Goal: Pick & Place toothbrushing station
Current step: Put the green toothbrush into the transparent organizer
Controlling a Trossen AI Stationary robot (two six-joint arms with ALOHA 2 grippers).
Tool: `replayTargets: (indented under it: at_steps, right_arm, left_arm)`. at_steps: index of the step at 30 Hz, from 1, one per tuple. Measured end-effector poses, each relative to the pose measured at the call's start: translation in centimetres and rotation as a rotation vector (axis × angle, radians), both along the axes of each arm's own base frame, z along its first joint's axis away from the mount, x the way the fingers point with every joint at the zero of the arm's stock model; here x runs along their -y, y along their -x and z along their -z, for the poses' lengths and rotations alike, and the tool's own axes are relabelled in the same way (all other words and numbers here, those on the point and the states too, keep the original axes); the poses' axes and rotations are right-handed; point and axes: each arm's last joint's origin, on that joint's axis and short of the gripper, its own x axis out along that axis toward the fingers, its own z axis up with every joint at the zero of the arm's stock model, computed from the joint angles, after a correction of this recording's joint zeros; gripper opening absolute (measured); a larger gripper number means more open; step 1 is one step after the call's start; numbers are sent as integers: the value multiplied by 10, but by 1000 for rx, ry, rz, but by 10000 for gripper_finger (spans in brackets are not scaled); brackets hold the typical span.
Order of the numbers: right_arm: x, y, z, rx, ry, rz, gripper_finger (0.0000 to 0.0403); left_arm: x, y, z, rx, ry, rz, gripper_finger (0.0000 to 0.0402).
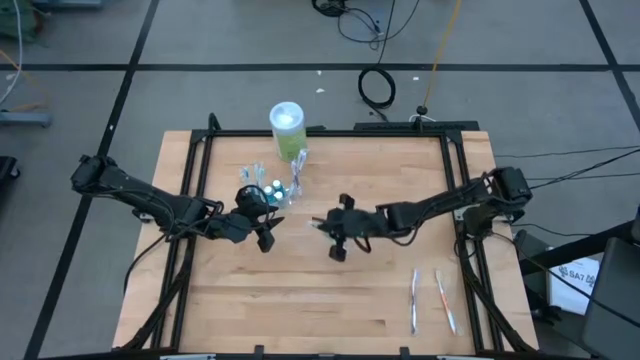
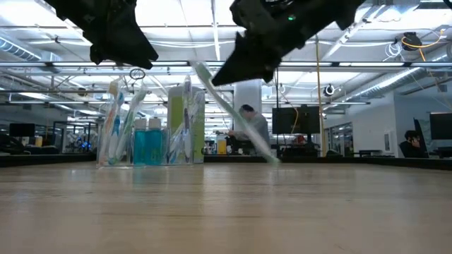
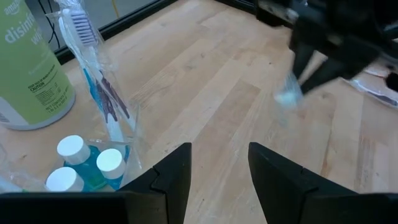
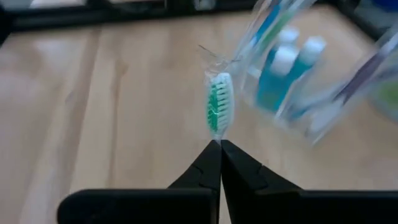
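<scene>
While the left gripper (image 3: 219,180) waits unclenched by the cup (image 1: 272,188), the right gripper (image 4: 220,149) pinches a green-bristled toothbrush (image 4: 219,106).

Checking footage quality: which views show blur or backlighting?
Right wrist view: the clear cup and tubes smear, while the green-bristled toothbrush stays sharp. Low view: ceiling lights leave both arms as silhouettes. Left wrist view: the right gripper is blurred.
</scene>
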Motion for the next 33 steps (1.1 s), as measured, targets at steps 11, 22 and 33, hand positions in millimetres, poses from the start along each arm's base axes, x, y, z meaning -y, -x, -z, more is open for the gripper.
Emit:
replayTargets:
  at_steps: [11, 22, 33]
  right_arm:
    - [46, -14, -23, 242, 106, 68, 0]
    - [66, -17, -50, 505, 186, 112, 0]
    - [83, -15, -64, 632, 259, 144, 0]
  left_arm:
    - [0, 0, 0, 0, 0, 0, 166]
    - [0, 0, 0, -6, -14, 9, 166]
    - [0, 0, 0, -9, -21, 12, 166]
